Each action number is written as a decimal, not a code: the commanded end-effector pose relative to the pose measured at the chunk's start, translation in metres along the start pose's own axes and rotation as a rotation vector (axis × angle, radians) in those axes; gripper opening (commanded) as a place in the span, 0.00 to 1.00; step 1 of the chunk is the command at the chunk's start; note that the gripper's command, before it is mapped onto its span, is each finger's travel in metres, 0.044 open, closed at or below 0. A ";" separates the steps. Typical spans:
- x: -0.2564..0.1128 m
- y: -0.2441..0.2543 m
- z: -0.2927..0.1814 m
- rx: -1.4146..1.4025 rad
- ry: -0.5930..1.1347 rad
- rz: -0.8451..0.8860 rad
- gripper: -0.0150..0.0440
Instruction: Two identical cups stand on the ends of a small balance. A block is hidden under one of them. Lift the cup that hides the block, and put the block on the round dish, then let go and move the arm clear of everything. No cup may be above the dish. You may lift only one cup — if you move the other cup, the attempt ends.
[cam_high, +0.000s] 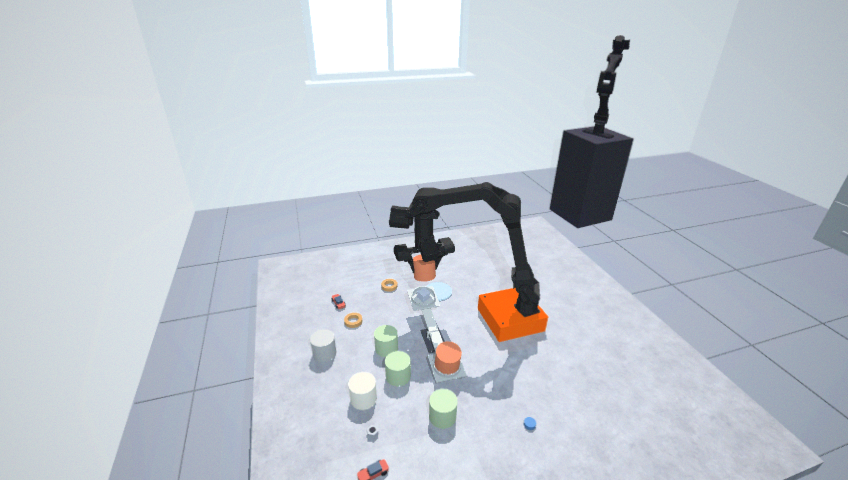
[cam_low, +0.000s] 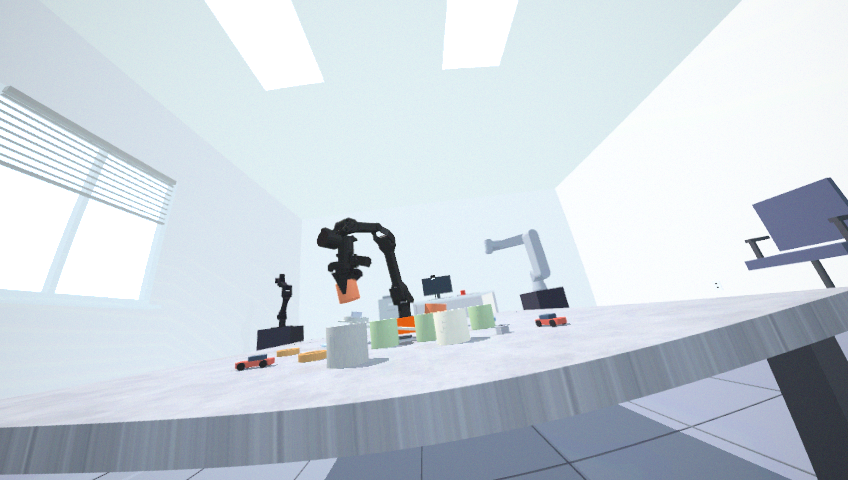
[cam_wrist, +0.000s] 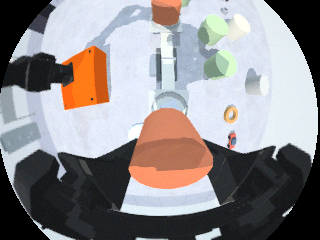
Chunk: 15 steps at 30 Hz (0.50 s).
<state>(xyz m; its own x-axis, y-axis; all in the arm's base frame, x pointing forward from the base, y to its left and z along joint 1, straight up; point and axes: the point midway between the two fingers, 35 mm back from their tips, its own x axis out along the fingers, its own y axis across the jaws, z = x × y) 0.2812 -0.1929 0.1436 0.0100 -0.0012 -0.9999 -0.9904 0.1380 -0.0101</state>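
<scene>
My gripper (cam_high: 424, 265) (cam_low: 348, 285) (cam_wrist: 167, 141) is shut on an orange cup (cam_high: 424, 271) (cam_low: 349, 291) (cam_wrist: 170, 137), held in the air above the far end of the balance (cam_high: 429, 320) (cam_wrist: 168, 75). In the exterior view the held cup looks slightly tilted. A grey-blue block (cam_high: 423, 294) (cam_low: 356, 314) sits uncovered on that far end; the held cup hides it in the wrist view. The other orange cup (cam_high: 448, 358) (cam_low: 435, 307) (cam_wrist: 166, 13) stands on the near end. The pale blue round dish (cam_high: 442, 291) (cam_wrist: 134, 131) lies beside the far end, with nothing visible on it.
Green cylinders (cam_high: 386, 340) (cam_high: 397, 368) (cam_high: 443, 408), a white cylinder (cam_high: 362, 390) and a grey cylinder (cam_high: 323, 346) stand around the balance's left and near sides. Orange rings (cam_high: 389, 280) (cam_high: 352, 315) and a toy car (cam_high: 338, 301) lie left. The orange arm base (cam_high: 496, 315) is right.
</scene>
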 end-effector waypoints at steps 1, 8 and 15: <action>0.005 0.009 -0.015 0.002 0.004 -0.006 0.25; 0.016 0.027 -0.038 0.002 0.007 -0.007 0.25; 0.026 0.047 -0.059 0.001 0.010 -0.007 0.25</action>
<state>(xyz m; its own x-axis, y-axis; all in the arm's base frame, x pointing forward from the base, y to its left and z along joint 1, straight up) 0.2383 -0.2359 0.1192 0.0084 -0.0018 -1.0000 -0.9899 0.1412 -0.0086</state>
